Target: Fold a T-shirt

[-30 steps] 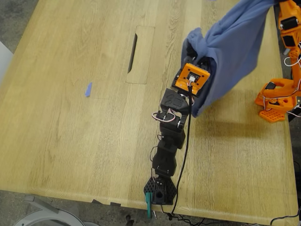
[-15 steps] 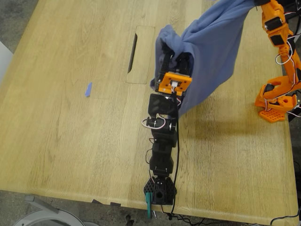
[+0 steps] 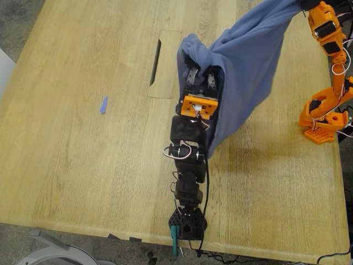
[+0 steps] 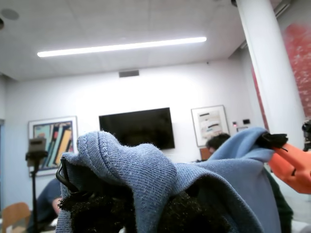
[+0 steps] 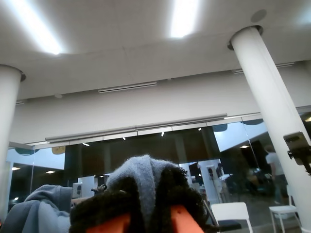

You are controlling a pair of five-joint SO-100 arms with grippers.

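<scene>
My first hand (image 3: 201, 77), clamped on T-shirt (image 3: 245, 72), shifts w/ its hem toward exterior view's left; second hand (image 5: 146, 213) stays clamped, shirt off tabletop (image 3: 83, 138).

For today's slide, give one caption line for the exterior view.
Two grippers hold the slate-blue T-shirt stretched in the air above the wooden table.
</scene>
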